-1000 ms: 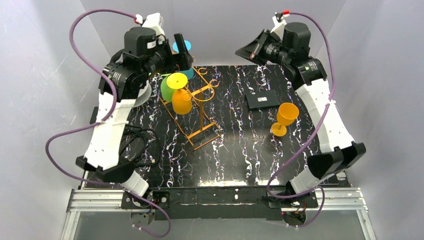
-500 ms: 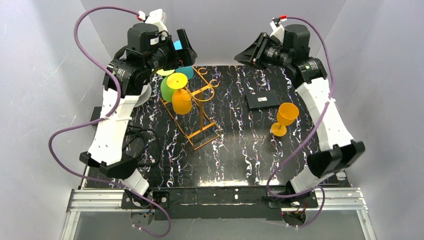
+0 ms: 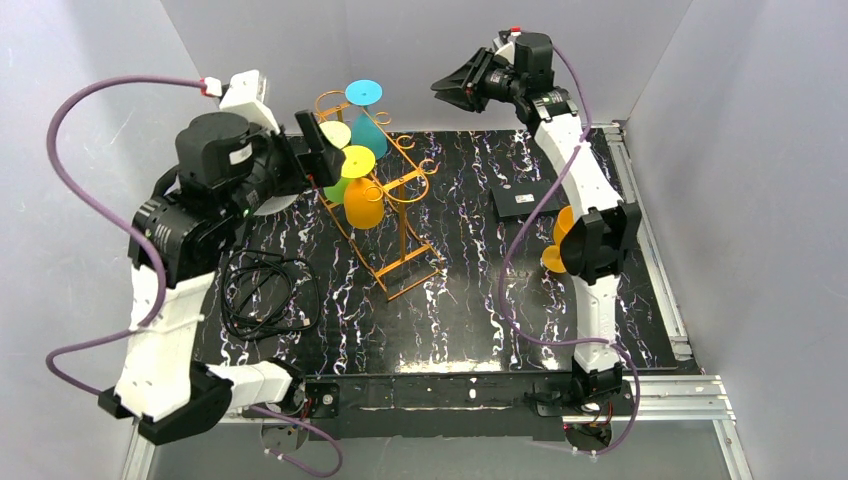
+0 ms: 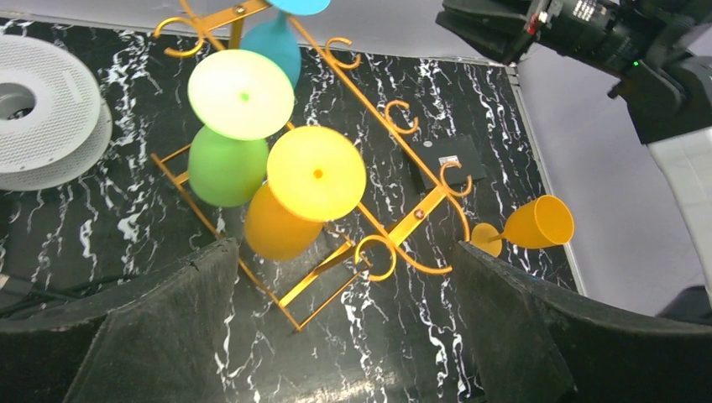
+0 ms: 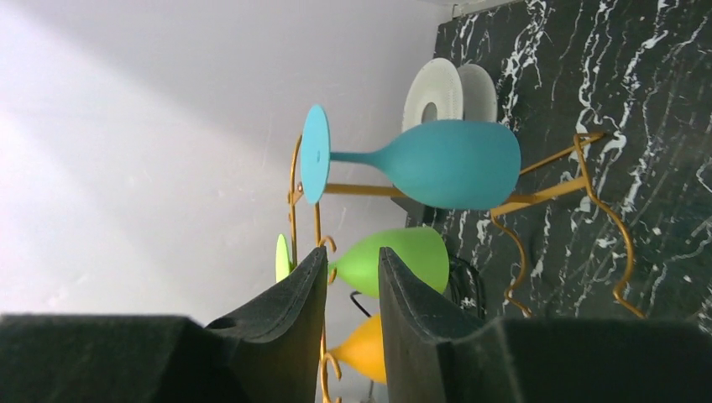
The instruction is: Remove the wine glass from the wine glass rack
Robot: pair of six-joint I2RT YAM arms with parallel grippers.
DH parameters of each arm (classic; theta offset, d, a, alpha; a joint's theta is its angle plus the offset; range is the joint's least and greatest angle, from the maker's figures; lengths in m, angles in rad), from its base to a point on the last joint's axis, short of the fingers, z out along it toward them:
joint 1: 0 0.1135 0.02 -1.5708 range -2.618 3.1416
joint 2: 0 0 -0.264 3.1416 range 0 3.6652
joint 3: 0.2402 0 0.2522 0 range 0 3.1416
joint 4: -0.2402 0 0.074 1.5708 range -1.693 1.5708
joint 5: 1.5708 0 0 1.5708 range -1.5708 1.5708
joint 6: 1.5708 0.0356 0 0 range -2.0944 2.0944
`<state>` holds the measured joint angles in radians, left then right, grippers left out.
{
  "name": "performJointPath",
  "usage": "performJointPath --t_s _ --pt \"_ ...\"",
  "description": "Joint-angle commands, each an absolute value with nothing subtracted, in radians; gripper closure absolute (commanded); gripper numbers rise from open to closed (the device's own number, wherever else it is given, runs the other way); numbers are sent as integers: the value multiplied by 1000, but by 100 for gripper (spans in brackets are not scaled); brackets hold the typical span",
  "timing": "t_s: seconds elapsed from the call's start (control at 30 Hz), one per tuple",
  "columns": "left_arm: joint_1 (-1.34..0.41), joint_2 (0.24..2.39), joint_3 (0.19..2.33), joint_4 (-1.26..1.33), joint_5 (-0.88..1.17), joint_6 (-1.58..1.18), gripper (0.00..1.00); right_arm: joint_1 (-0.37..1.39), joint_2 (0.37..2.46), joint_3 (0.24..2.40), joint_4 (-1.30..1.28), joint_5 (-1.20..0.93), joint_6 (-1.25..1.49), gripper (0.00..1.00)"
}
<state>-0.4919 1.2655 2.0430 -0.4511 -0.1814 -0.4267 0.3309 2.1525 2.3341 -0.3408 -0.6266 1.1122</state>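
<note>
Looks like one orange plastic wine glass (image 4: 537, 222) is off, standing on the black marbled desk (image 3: 470, 300); the teal glass (image 5: 453, 164), green glass (image 4: 225, 168) and yellow-footed glass (image 4: 317, 174) hang on the orange-gold wire rack (image 4: 417, 216). Left fingers (image 4: 151, 336) spread wide, right fingers (image 5: 277, 311) barely parted, both empty.

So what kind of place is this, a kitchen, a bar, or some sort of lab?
Most likely a robotics lab test cell, not a bar: two robot arms mounted on a metal rail, plain white walls boxing in the table, and coloured glasses on a wire rack as props.
</note>
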Motion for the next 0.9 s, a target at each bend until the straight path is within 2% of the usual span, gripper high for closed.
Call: performJointPath --t_s 0.0,0.23,0.4,0.67,0.7,0.87 --pt "-485 1202 1971 -468 -246 -416 0 355 2213 2463 -172 -656 1224 64" --pt "-485 1152 1888 -474 -241 -437 0 419 2317 2493 25 -577 1308 64" --pt "-485 1136 1864 -477 -241 -439 0 448 2412 2571 69 -479 1350 64" --pt "-485 1129 1827 -467 -250 -427 0 481 2446 2588 81 -420 1333 64" --pt "-485 1132 1828 -466 -250 -425 0 484 2450 2593 87 -417 1336 30" --pt "-485 1143 1829 -465 -250 -412 0 496 2456 2605 96 -408 1350 33"
